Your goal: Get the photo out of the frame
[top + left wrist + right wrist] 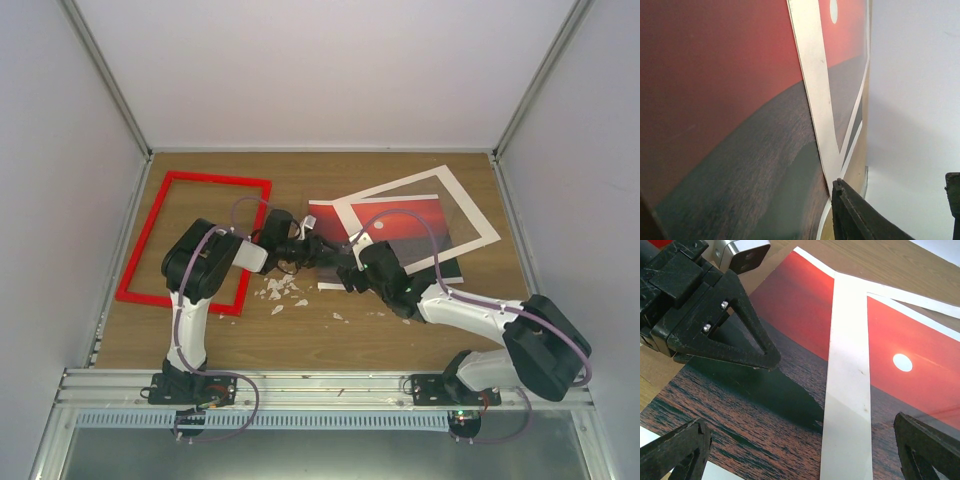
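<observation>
The photo, a red sunset print, lies flat on the table right of centre, outside the frame. It is partly covered by a tilted white mat. The red frame lies at the far left with bare wood showing inside it. My left gripper is open at the photo's left edge. In the left wrist view nothing sits between its fingers, and the photo is beside them. My right gripper is open wide just above the photo and the mat strip. A left finger rests low over the print.
Small white scraps lie on the wood between the frame and the photo. White walls close in the table at the back and on both sides. The two wrists are close together near the table's middle.
</observation>
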Motion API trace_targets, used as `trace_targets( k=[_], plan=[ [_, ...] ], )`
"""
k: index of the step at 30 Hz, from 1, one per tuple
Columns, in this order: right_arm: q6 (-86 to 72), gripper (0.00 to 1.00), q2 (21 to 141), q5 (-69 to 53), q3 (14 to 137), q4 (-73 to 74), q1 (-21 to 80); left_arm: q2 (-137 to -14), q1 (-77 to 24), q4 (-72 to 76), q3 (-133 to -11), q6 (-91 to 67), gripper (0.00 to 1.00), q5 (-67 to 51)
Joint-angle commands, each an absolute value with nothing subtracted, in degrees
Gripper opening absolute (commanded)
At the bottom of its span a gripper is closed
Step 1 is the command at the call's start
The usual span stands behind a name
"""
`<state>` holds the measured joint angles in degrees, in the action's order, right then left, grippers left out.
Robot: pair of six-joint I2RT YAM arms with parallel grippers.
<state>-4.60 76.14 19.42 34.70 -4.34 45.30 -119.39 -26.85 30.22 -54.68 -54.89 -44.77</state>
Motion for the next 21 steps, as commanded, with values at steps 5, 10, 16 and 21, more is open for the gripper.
trace_targets(
  k=[5, 10, 16, 21],
  plan=[
    [-5.33, 1.00, 75.24, 20.45, 34.21, -5.27, 44.90, -120.94, -25.91, 26.39, -54.32, -52.91, 0.24, -41.18],
    [-5.37, 1.00, 74.89, 20.48, 34.28, -5.10, 44.91, -120.34, -25.80, 25.88, -54.23, -52.49, 0.14, -40.77],
    [-5.38, 1.00, 74.64, 20.55, 34.41, -4.84, 44.91, -117.26, -25.49, 23.26, -53.71, -51.01, 0.03, -39.31],
    [-5.93, 1.00, 74.53, 21.00, 34.45, -4.57, 44.82, -112.35, -25.53, 16.71, -53.90, -47.51, 0.00, -35.72]
  ],
)
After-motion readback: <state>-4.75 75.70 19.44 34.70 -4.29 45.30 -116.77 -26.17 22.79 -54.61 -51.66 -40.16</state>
